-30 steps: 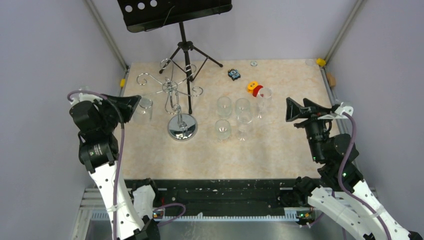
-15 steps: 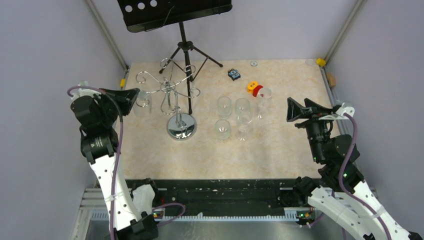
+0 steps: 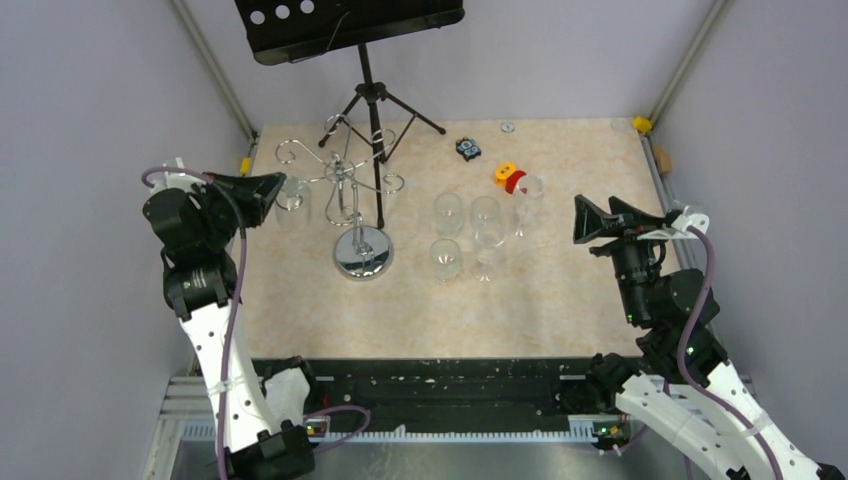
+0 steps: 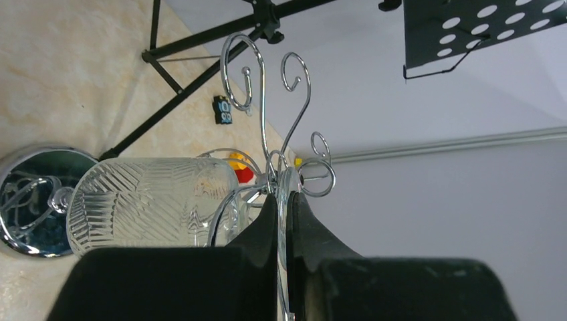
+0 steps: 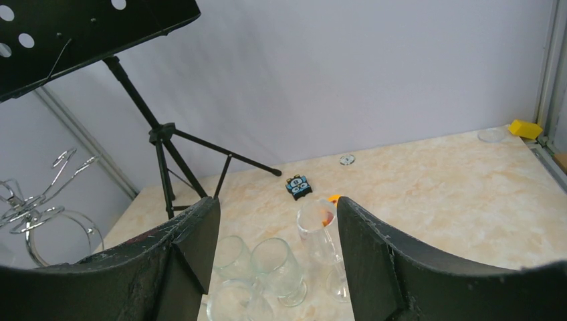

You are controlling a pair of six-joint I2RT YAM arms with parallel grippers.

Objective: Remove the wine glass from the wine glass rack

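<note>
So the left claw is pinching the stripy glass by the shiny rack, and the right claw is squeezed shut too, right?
Not quite. The right claw is open: the right wrist view shows its fingers wide apart with nothing between them. The left claw is indeed pinching the stripy glass by the shiny rack.

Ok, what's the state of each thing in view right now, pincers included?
wine glass rack, standing on its base
wine glass, hanging bowl-down from a rack arm, not yet off
left pincer, shut on the wine glass near its foot
right pincer, open, empty
other glasses, upright on the table
music stand, standing, legs spread
</note>
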